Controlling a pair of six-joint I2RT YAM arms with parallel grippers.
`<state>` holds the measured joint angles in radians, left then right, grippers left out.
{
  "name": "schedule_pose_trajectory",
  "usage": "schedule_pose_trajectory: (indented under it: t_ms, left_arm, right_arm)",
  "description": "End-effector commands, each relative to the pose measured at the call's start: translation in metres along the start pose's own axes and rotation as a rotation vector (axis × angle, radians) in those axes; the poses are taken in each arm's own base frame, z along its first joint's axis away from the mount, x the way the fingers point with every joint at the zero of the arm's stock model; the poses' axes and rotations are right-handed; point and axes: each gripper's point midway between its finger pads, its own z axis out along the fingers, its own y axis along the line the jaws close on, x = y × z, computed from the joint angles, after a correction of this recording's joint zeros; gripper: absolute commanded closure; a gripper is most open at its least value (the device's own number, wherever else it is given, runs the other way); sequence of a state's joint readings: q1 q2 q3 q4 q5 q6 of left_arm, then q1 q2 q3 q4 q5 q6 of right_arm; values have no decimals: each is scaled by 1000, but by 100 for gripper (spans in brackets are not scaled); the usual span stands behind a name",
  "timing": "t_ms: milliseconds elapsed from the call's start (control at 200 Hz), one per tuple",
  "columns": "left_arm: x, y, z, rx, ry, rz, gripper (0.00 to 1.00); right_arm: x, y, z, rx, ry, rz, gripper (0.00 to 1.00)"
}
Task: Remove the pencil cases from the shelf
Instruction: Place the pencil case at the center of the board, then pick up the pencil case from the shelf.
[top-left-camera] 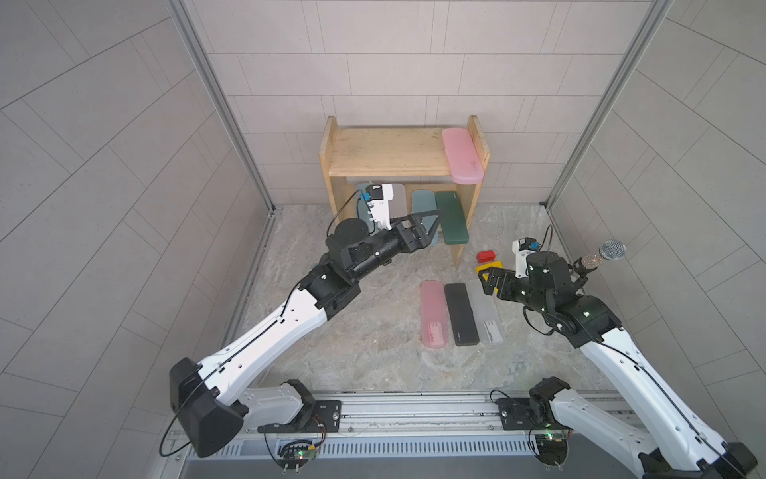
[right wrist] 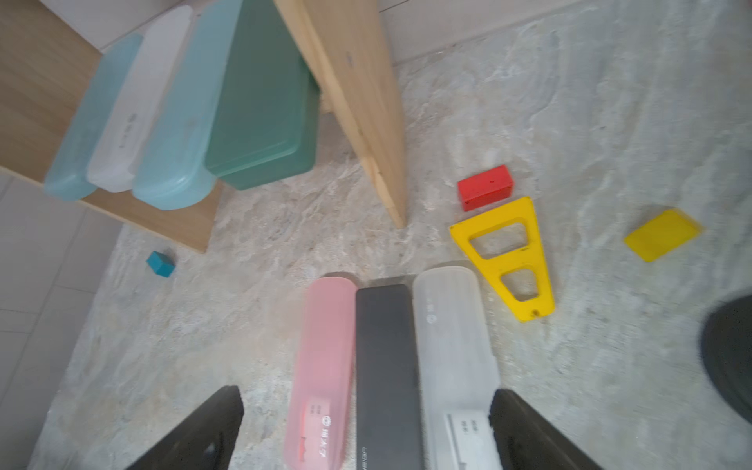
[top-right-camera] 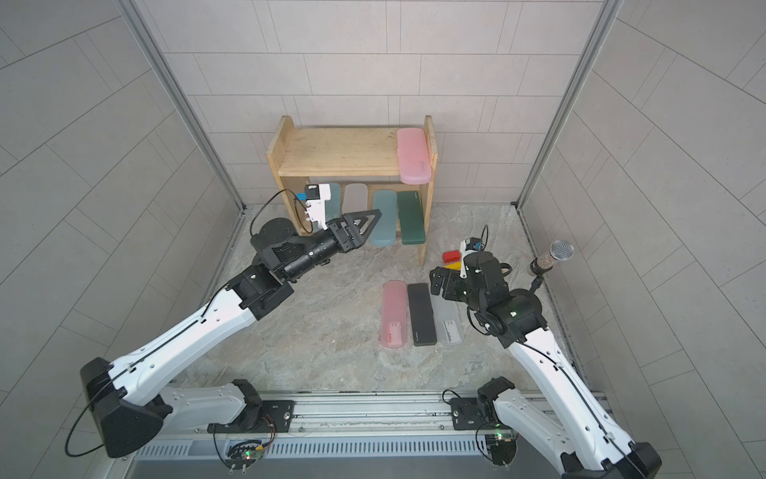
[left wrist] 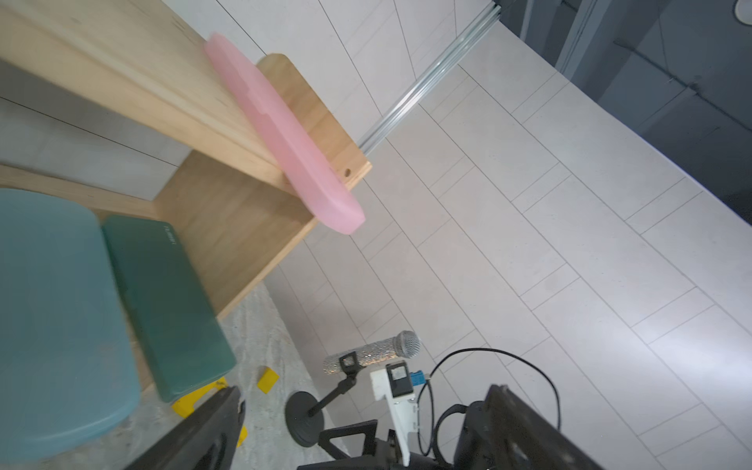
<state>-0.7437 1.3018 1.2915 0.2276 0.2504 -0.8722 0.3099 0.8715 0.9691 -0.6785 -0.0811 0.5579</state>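
Grey-tiled walls (top-left-camera: 393,62) enclose a marbled stone tabletop (top-left-camera: 352,331). The shelf (top-left-camera: 385,153) holds a pink case (top-left-camera: 462,155) on top and four cases (right wrist: 260,106) below. Three cases (top-left-camera: 461,314) lie on the tabletop nearby. All point lengthwise toward the back wall. The left end effector (left wrist: 366,388) and right end effector (right wrist: 366,392) gape empty.

red block (right wrist: 485,188) beside yellow triangle (right wrist: 529,262)

Printed lettering on some pencil cases (right wrist: 385,358)
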Motion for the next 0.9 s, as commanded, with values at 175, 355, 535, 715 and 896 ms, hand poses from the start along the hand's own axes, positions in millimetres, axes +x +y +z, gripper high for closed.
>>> schedule_pose_trajectory:
  t_ms: [175, 355, 535, 715, 896]
  left_arm:
    - [-23, -8, 58, -40, -19, -148, 0]
    - [-18, 6, 91, -99, 24, -148, 0]
    - [-21, 10, 120, -119, 39, -159, 0]
    - [-23, 24, 129, -180, 29, -154, 0]
    - [-31, 31, 129, -192, 12, -164, 8]
  right_arm:
    - [-4, -23, -6, 28, 70, -1, 0]
    - [-14, -23, -9, 12, 72, 8, 0]
    - [-18, -25, -7, 18, 85, -11, 0]
    - [-26, -19, -10, -9, 81, 5, 0]
    - [-30, -16, -13, -21, 73, 10, 0]
